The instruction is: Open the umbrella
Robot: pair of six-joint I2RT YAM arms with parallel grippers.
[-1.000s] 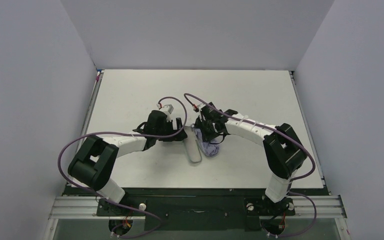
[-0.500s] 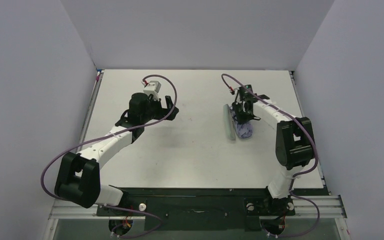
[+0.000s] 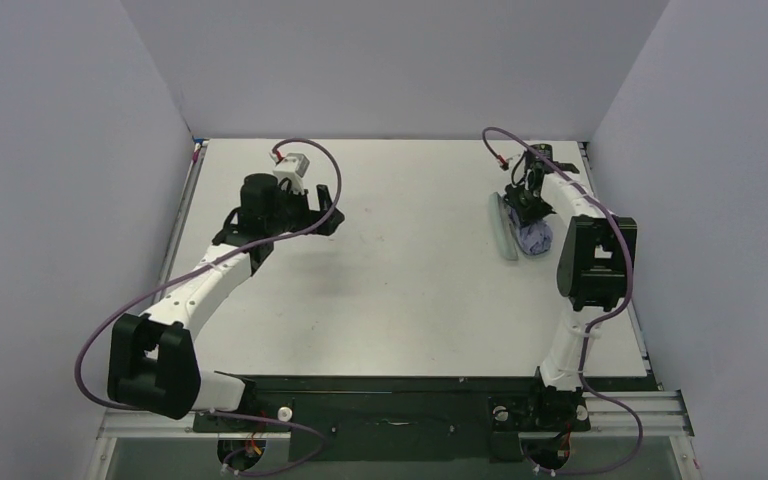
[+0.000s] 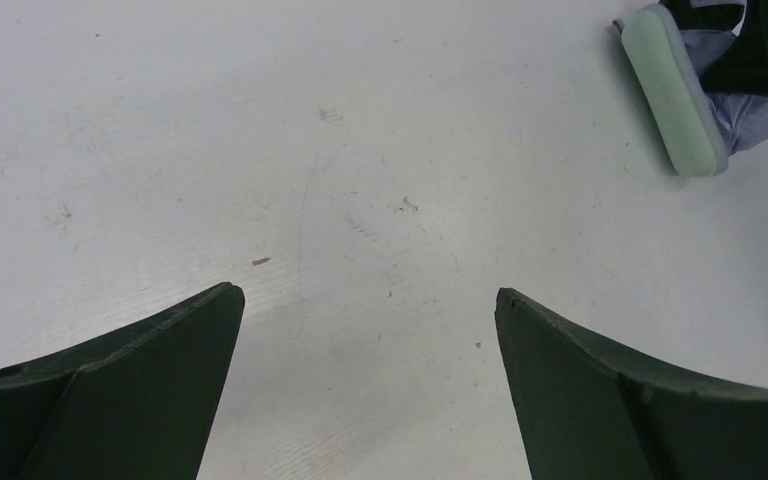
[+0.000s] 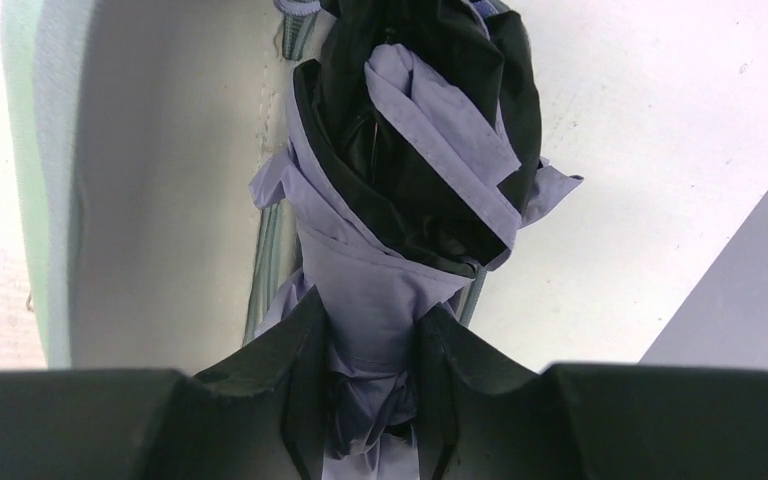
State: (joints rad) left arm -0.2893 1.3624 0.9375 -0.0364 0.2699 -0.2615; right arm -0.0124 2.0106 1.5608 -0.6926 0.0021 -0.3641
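The umbrella [image 3: 537,238] is a folded bundle of pale lavender fabric with black underside, at the far right of the table. My right gripper [image 3: 529,208] is shut on its fabric. In the right wrist view the fingers clamp the lavender bundle [image 5: 380,290] between them, midpoint of the gripper [image 5: 370,325]; shaft and knob handle are hidden. My left gripper [image 3: 312,216] is open and empty over the far left of the table; in the left wrist view [image 4: 365,300] bare table lies between its fingers. The umbrella also shows at the top right of that view [image 4: 750,115].
A pale green oblong case [image 3: 503,225] lies right beside the umbrella on its left, also seen in the left wrist view [image 4: 672,90] and the right wrist view [image 5: 35,170]. The table's right edge [image 3: 610,240] and the right wall are close.
My right gripper has carried the umbrella and the case beside it from the table's middle to the far right. My left arm has pulled back to the far left, open.
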